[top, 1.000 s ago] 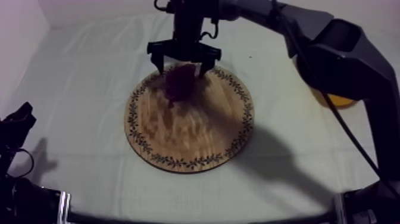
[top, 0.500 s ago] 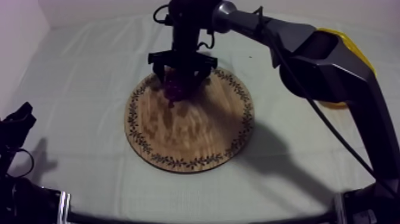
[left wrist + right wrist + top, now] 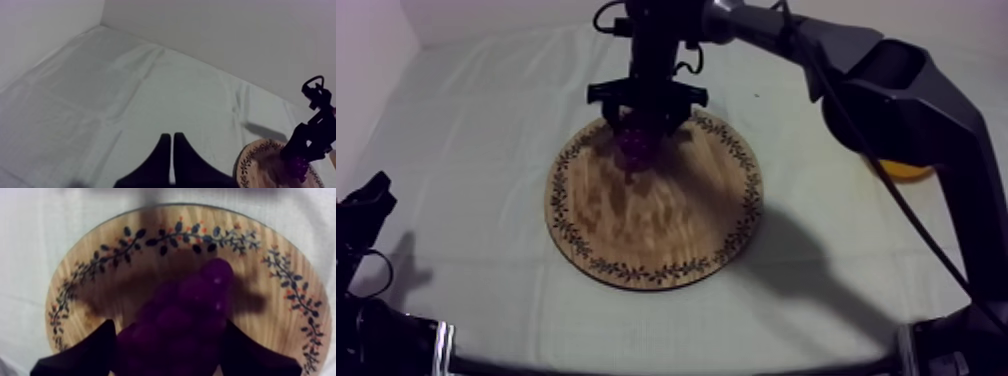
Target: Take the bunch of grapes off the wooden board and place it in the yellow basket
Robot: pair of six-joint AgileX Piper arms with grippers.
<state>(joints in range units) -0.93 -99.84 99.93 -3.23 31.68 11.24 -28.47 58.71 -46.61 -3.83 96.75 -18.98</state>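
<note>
**Purple grapes (image 3: 639, 142) held in the right pincer (image 3: 647, 118) at the far edge of the board (image 3: 666, 225)**

Wood shows all round the fruit. In the top view the round board with its leaf-patterned rim lies in the middle of the table (image 3: 466, 150). The bunch of grapes sits at its far rim, under the pincer. The right arm (image 3: 896, 90) comes in from the upper right and points its pincer straight down there.

In the right wrist view the two black fingers (image 3: 90, 350) stand one at each side of the bunch and are closed in against it, so the pincer is holding the grapes. The patterned rim curves just beyond them. It is not clear whether the bunch touches the wood or hangs just above it.

The yellow basket (image 3: 908, 169) stands at the right side of the table, well apart from the board and partly hidden behind the arm.

The left pincer (image 3: 172, 137) sits low at the left, over bare cloth. Its fingers lie together as a narrow wedge with nothing between them.
</note>
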